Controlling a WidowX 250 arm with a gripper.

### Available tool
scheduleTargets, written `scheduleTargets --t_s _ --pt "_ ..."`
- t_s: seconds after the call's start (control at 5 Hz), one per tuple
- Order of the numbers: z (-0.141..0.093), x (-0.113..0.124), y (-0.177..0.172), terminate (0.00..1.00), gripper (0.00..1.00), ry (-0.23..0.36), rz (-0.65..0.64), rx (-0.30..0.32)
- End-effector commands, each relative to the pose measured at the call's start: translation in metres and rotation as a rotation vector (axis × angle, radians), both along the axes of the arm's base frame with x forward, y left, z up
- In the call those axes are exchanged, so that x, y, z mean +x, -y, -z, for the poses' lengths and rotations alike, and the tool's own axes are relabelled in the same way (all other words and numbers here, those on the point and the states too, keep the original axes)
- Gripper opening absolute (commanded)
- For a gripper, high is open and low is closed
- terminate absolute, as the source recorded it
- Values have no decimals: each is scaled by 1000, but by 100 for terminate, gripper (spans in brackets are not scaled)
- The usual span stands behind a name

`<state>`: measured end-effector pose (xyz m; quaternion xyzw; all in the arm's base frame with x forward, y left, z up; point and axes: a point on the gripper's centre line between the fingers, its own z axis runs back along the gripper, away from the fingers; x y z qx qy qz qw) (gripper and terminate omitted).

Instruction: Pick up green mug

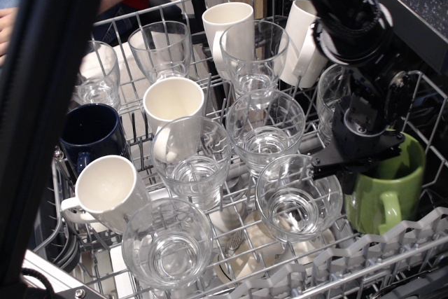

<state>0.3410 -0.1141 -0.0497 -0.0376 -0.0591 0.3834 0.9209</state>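
The olive-green glossy mug point(392, 190) stands in the front right corner of the wire dishwasher rack point(364, 257), its loop handle facing the front. My black gripper point(360, 159) comes down from the upper right and is shut on the mug's left rim, with one finger point(334, 167) outside the wall and the other inside the mug. The mug looks slightly tilted. Its base is hidden behind the rack's plastic tines, so I cannot tell whether it is off the rack.
Several clear glasses fill the rack, the nearest one point(297, 201) just left of the green mug. White mugs point(175, 106) point(105, 187) point(227, 26) point(301, 40) and a dark navy mug point(91, 134) stand further left and back. A dark bar point(49, 103) blocks the left foreground.
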Motion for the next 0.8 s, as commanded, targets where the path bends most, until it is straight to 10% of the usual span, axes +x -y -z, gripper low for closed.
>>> scheduleTargets --t_s 0.0,0.4,0.6 --pt "-82 15 0 0 0 113 55 -138" --pt "-152 30 -11 0 0 140 174 -248" --pt "-177 25 -13 100 0 127 212 -258"
